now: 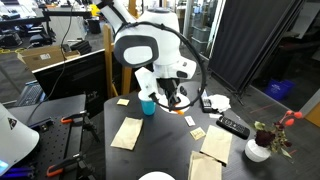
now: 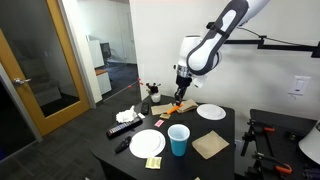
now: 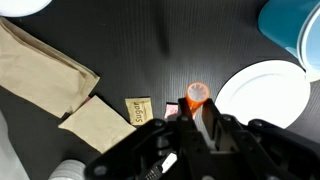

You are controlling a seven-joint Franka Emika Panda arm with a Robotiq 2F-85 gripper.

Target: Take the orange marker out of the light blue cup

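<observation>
Orange marker [image 3: 197,95] is clamped in gripper [image 3: 193,110], held over black table [image 3: 170,45], apart from light blue cup [image 2: 178,140]; white plate [image 3: 262,95] is seen just beside, sugar pkt [image 3: 139,110] nearby.

Bright orange stick-shaped marker [image 3: 197,95], light blue round cup [image 3: 292,25], plain white round plate [image 3: 262,92] — tan paper napkins [image 3: 40,65], unpatterned, matte black tabletop [image 3: 170,40].

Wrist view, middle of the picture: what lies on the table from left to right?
brown napkins → small packet → pink packet → white plate
</observation>
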